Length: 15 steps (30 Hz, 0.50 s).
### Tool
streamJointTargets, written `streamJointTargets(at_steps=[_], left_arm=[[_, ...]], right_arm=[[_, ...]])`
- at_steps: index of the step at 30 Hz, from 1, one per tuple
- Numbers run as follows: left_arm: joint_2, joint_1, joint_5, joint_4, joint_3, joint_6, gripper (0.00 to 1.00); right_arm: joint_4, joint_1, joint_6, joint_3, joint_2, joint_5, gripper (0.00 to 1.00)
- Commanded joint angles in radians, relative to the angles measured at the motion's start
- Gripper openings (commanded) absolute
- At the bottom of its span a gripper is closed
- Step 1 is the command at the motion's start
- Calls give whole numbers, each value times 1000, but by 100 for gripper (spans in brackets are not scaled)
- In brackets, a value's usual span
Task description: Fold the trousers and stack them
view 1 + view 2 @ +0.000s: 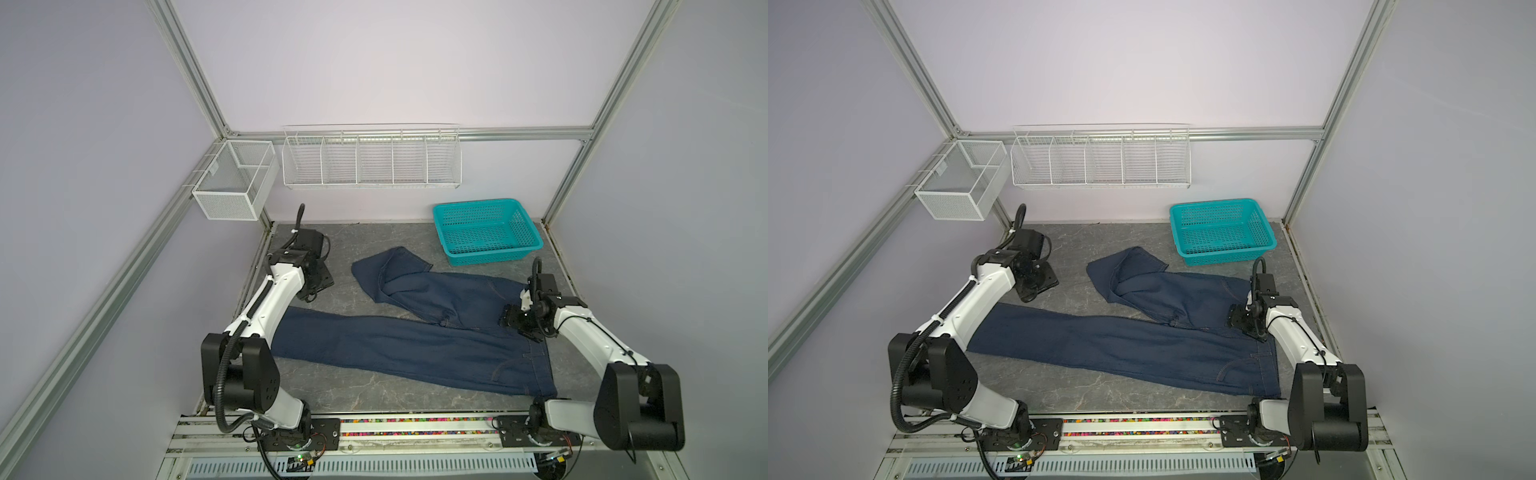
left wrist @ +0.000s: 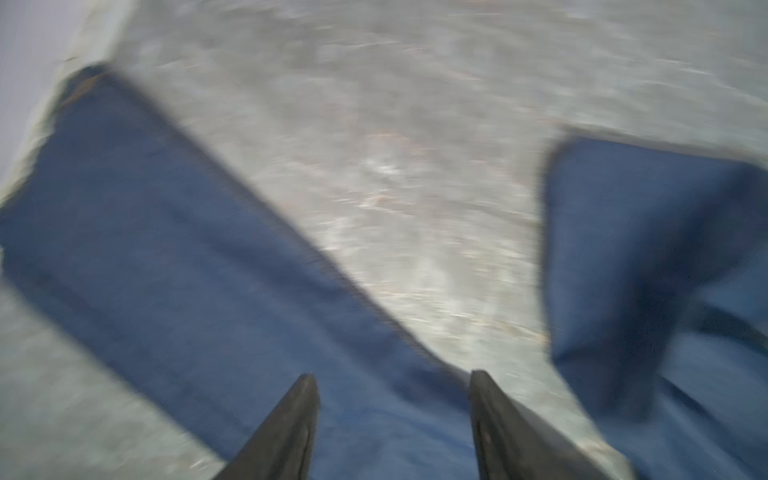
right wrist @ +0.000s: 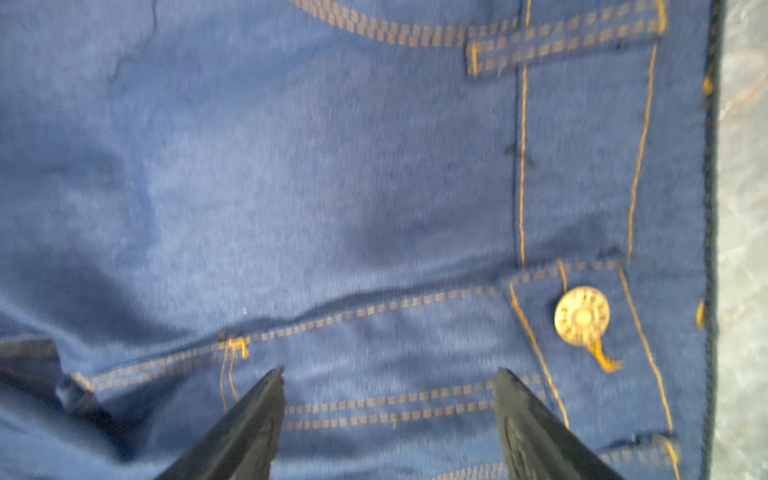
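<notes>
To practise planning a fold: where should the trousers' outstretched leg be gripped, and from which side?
I'd pinch the hem of the trousers, coming from the left with the left gripper: that leg lies flat and straight, its hem free at the left end.

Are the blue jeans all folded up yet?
Not yet. The trousers lie mostly spread on the table: one leg stretched out flat, the other only flopped back on itself near the teal basket.

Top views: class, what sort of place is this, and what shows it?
Probably a robot lab work cell: aluminium frame posts around plain walls, two arms bolted to a front rail, and jeans laid out on the tabletop.
</notes>
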<state>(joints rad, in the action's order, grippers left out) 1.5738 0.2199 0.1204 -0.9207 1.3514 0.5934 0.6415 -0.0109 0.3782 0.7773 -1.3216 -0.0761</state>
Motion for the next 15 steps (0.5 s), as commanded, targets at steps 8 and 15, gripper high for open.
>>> streamJointTargets(at_steps=[8, 15], left_arm=[[378, 187, -74, 122, 400, -162, 59], [624, 216, -156, 97, 699, -310, 59]], right_arm=[[-82, -59, -71, 96, -87, 27, 84], [-57, -86, -121, 137, -115, 10, 86]])
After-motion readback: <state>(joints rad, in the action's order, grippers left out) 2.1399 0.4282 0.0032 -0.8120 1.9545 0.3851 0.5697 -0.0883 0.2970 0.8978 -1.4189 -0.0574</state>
